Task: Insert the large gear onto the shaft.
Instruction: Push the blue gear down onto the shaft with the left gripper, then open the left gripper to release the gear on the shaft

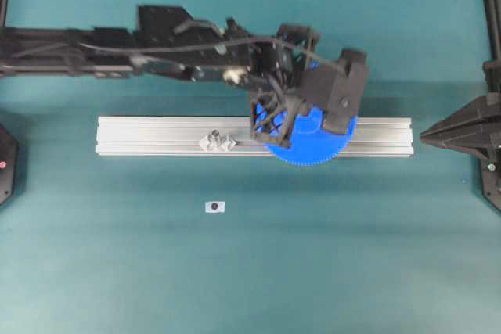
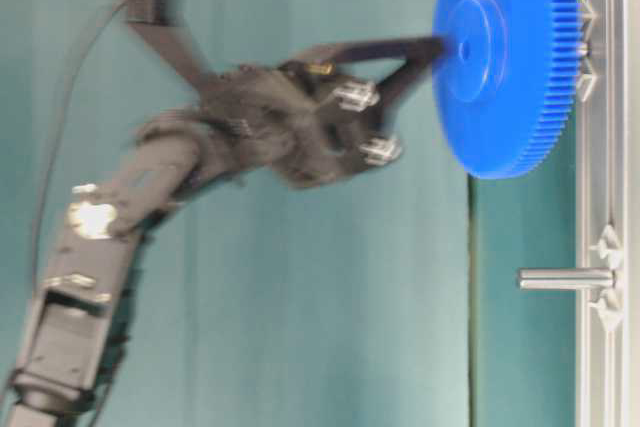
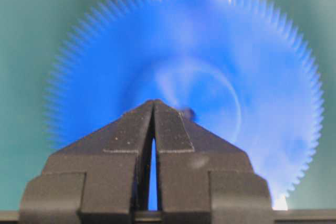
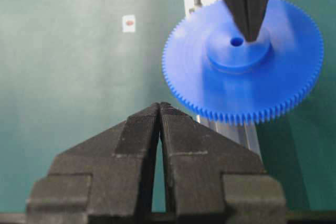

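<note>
The large gear [image 1: 313, 146] [image 2: 505, 67] lies blue and slightly tilted over the right half of the rail, above a short pin [image 2: 583, 48]. My left gripper [image 2: 437, 45] [image 3: 154, 102] is shut with nothing between its fingers, and its tips touch the gear's raised hub [image 4: 239, 51] just beside the centre hole [image 4: 237, 41]. The shaft [image 1: 214, 137] [image 2: 565, 278] stands bare on the rail, left of the gear, with clear faceted pieces at its base. At the right edge, away from the gear [image 4: 241, 61], my right gripper [image 1: 427, 137] [image 4: 160, 106] is shut and empty.
A long aluminium rail [image 1: 156, 137] crosses the middle of the teal table. A small white sticker with a dark dot [image 1: 215, 206] lies in front of it. The left arm [image 1: 156, 48] stretches across behind the rail from the left.
</note>
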### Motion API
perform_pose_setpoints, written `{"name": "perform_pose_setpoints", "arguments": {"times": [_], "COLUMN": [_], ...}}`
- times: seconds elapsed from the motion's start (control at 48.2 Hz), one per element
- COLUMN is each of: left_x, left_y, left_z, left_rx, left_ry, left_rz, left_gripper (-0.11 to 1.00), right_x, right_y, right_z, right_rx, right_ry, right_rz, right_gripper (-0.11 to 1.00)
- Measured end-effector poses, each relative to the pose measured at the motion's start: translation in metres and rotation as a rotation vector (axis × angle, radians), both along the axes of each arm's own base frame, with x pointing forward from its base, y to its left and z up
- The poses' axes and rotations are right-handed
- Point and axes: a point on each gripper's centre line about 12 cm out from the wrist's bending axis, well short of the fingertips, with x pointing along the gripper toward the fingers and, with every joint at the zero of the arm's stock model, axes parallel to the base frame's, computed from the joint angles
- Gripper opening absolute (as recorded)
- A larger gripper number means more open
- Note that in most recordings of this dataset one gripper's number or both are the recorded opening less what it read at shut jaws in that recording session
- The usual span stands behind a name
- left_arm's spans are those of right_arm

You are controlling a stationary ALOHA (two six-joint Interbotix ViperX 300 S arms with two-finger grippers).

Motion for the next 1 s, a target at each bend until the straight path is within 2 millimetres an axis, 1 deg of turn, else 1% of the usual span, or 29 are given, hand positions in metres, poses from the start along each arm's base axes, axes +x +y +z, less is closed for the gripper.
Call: {"name": "perform_pose_setpoints", "arguments": {"times": [0.083, 0.145, 0.457, 0.706, 0.996], "left_x": [0.002, 0.002, -0.004, -0.004, -0.002], "left_y": [0.003, 0.003, 0.003, -0.001, -0.005], "left_z": [-0.004, -0.004, 0.007, 0.032, 0.029], "left_rx": [-0.001, -0.001, -0.001, 0.004, 0.004], "left_ry": [-0.002, -0.008, -0.006, -0.044, -0.041], "left_rz": [0.003, 0.006, 0.007, 0.000, -0.008], "left_gripper": [-0.01, -0.01, -0.01, -0.01, -0.01], "right_x": [0.000, 0.000, -0.001, -0.001, -0.001], "right_y": [0.000, 0.000, -0.001, -0.002, -0.003], "right_z": [0.000, 0.001, 0.001, 0.000, 0.000], "right_rx": [0.002, 0.002, 0.002, 0.002, 0.000], "right_ry": [0.000, -0.003, -0.008, -0.006, -0.014], "right_rz": [0.000, 0.000, -0.008, -0.012, -0.020], "right_gripper": [0.11, 0.11, 0.11, 0.11, 0.11]}}
